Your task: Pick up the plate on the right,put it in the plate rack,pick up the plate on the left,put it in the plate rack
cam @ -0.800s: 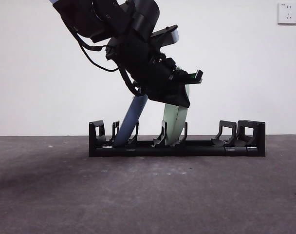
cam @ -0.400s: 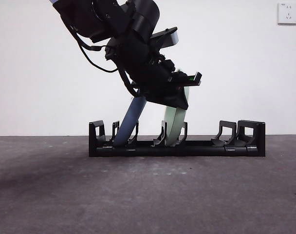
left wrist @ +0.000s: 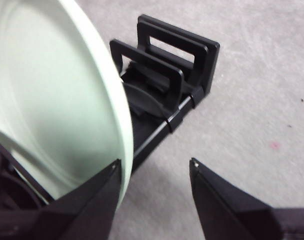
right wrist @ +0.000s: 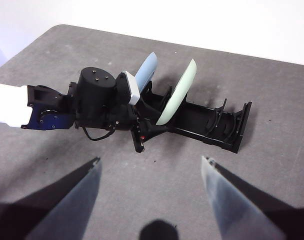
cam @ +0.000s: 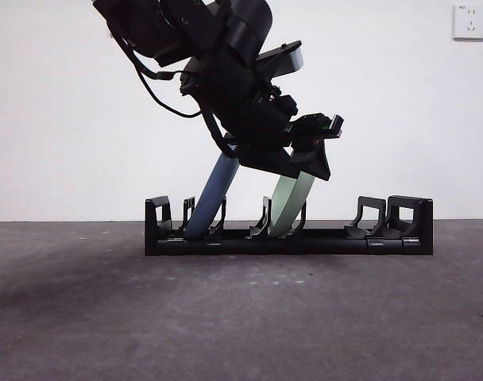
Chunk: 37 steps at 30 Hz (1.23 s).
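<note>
Front view: the plate rack (cam: 289, 236) lies along the table (cam: 241, 317). A blue plate (cam: 214, 194) leans in the slot near its 9 o'clock end; a pale green plate (cam: 291, 202) leans toward 1 o'clock in the middle slot. The left gripper (cam: 309, 159) hangs over the green plate's upper rim. Both plates look rigid, smooth and breakable, light enough for one gripper; the rim edge is the only sensible hold, and a glossy rim may slip. Against half a second ago, the green plate leans further toward 3 o'clock and the gripper has shifted that way.

Left wrist view: the left gripper (left wrist: 154, 172) stands with jaws apart, one jaw just beside the green plate (left wrist: 52, 100), nothing clamped. The rack's empty end prongs (left wrist: 162, 75) lie beyond.

Right wrist view: the right gripper (right wrist: 149, 167) waits high, jaws spread wide, looking down on rack (right wrist: 217, 127), both plates and the left arm (right wrist: 92, 105).
</note>
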Available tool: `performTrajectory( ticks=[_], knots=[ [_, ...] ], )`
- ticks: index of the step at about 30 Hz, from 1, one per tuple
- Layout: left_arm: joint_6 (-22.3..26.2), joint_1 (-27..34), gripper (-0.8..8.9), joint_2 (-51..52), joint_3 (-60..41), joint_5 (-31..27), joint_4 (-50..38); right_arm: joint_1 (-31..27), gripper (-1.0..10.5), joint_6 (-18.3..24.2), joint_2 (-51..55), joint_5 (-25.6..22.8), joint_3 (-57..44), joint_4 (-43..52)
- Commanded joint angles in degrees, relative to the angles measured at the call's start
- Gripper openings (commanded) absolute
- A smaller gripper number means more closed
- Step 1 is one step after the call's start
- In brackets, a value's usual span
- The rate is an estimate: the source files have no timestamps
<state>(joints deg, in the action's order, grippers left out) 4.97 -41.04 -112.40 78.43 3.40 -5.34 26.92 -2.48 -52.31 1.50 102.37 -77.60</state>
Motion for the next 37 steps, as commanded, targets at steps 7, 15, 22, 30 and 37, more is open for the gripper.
performTrajectory(
  ticks=[7, 15, 22, 30, 37],
  knots=[
    [-0.7, -0.9, 2.32, 7.0, 0.0, 0.0, 4.5, 0.0, 3.4, 0.8, 0.0, 0.0, -0.4, -1.3],
    [-0.9, -1.7, 2.31, 18.7, 0.0, 0.0, 15.7, 0.0, 3.4, 1.0, 0.0, 0.0, -0.4, -1.3],
    [-0.9, -2.3, 2.28, 32.9, 0.0, 0.2, 32.0, 0.0, 3.4, 1.3, 0.0, 1.8, -0.8, -1.3],
    [-2.1, -2.4, 2.20, 49.4, 0.0, 1.6, 47.4, 0.0, 3.4, 1.8, 0.1, 5.6, -6.6, -1.3],
    [-2.4, -2.4, 2.20, 58.8, 0.0, 1.6, 55.2, 0.0, 3.1, 2.7, 0.1, 9.5, -15.2, -1.3]
  ],
)
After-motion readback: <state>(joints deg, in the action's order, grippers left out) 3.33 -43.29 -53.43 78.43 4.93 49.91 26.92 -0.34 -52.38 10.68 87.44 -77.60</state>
